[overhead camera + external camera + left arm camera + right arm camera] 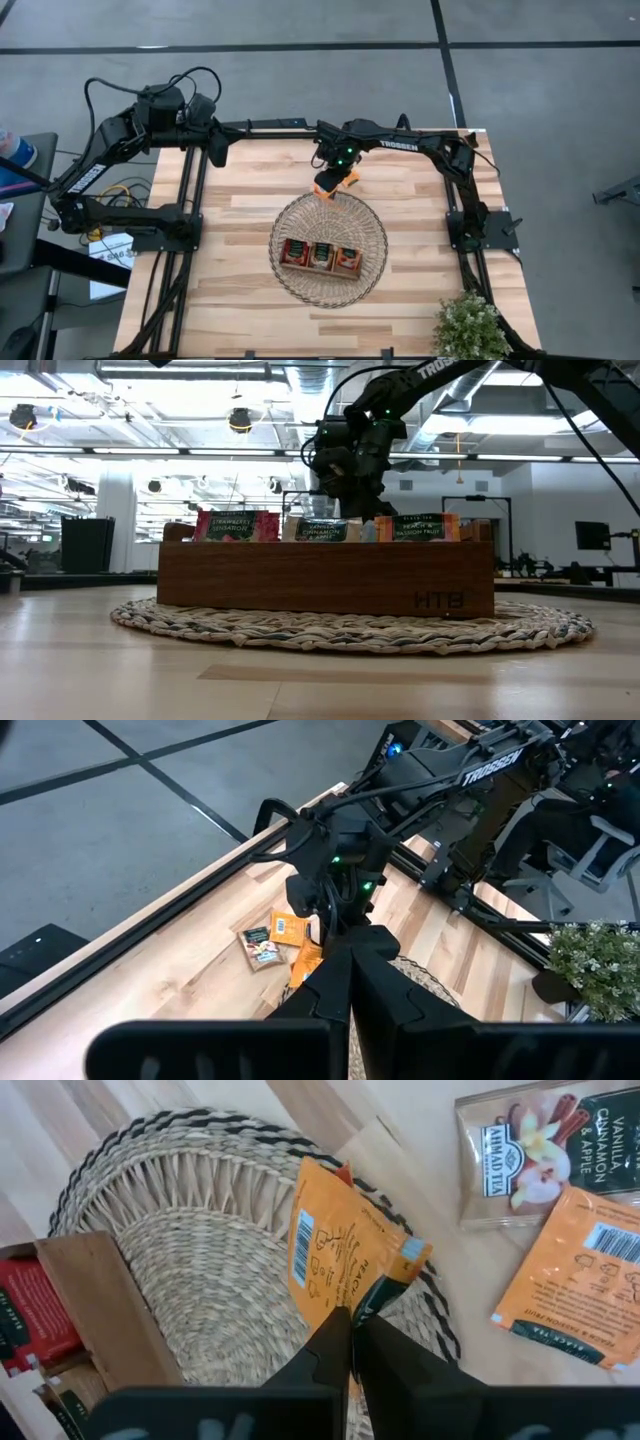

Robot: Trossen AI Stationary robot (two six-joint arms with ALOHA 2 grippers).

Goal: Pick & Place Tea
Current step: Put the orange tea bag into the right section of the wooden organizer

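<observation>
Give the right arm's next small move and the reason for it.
Probably carry it toward the wooden tray. The right gripper is shut on an orange tea sachet, held over the far rim of the woven placemat, short of the tray's compartments. Two more sachets lie on the table beyond.

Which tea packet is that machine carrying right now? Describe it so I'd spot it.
Start at the round woven placemat on the wooden table. Above its rim, the right arm's dark fingers pinch an orange flat tea sachet. Unlike the other orange sachet and the pale sachet, which lie flat on the table, it hangs lifted and crumpled.
</observation>
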